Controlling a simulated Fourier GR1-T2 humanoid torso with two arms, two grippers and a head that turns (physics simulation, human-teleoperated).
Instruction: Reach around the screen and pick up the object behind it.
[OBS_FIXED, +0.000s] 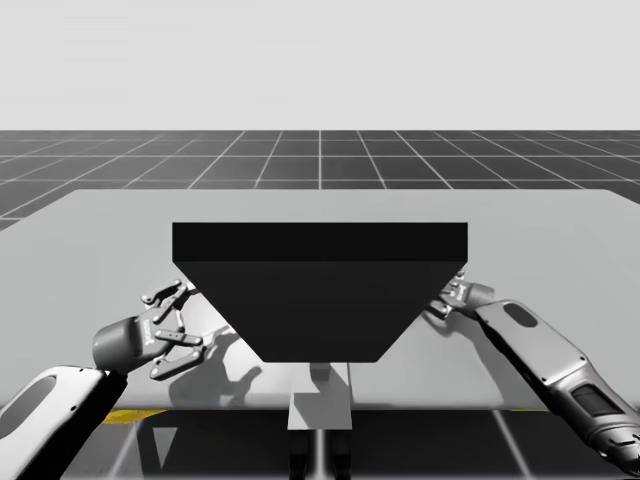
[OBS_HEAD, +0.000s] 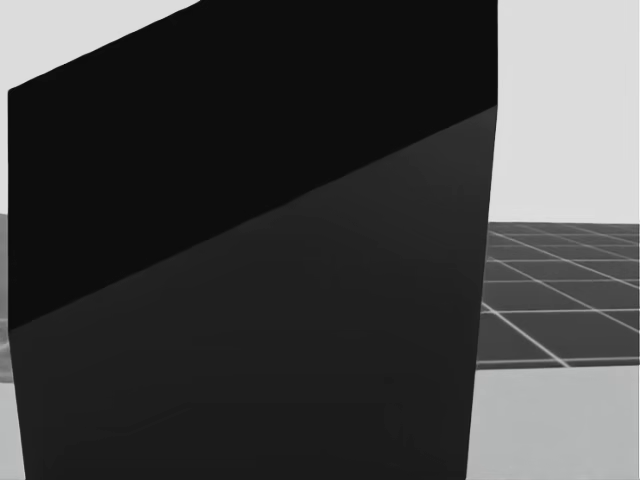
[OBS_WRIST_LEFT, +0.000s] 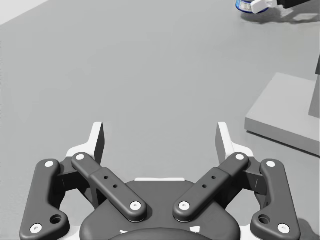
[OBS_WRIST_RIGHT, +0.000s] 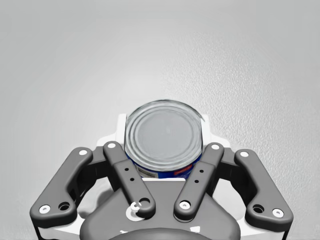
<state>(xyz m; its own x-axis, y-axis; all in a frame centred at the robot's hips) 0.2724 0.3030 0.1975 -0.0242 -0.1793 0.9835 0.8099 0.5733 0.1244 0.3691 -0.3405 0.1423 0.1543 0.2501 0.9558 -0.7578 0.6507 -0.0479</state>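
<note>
Blue can (OBS_WRIST_RIGHT: 163, 145) clamped in right pincer (OBS_WRIST_RIGHT: 164, 131); left pincer (OBS_WRIST_LEFT: 160, 139) wide, near screen (OBS_FIXED: 320, 290) edge.

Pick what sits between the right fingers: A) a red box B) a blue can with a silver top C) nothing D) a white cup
B: the right wrist view shows the blue can upright between the fingers of the right gripper, one against each side.
</note>
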